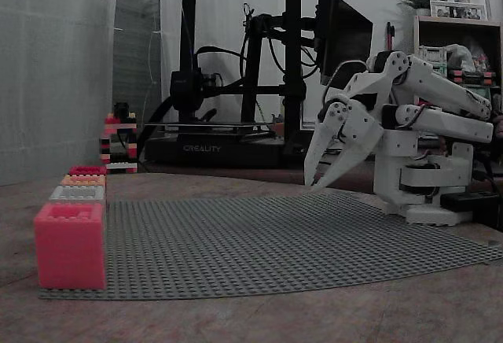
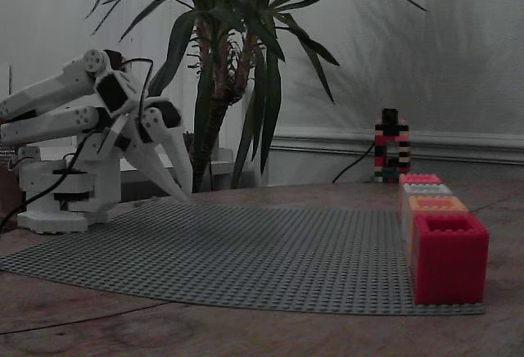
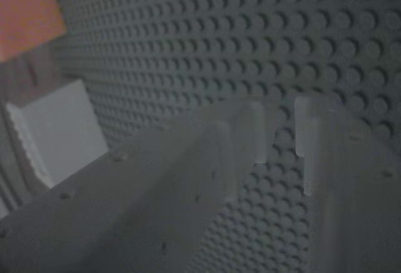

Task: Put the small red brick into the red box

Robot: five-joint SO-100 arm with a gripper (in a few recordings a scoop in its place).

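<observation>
Hovers with fingers [image 1: 322,142] narrowly apart and empty above the grey baseplate [image 1: 275,241] at right of a fixed view, well apart from the red box [image 1: 86,171] ending the left-hand row; cannot place the small red brick.

The red box [image 1: 86,171] is mostly hidden behind nearer boxes in one view, and the blurred pincer [image 3: 281,141] is cut off by the wrist view's lower edge.

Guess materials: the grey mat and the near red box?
Grey mat: looks like a moulded plastic baseplate, matte, with a regular stud grid, clearest under the fingers in the wrist view. Red box: likely glossy plastic bricks, with studs along its hollow top's rim; dim light leaves the sheen uncertain.
</observation>
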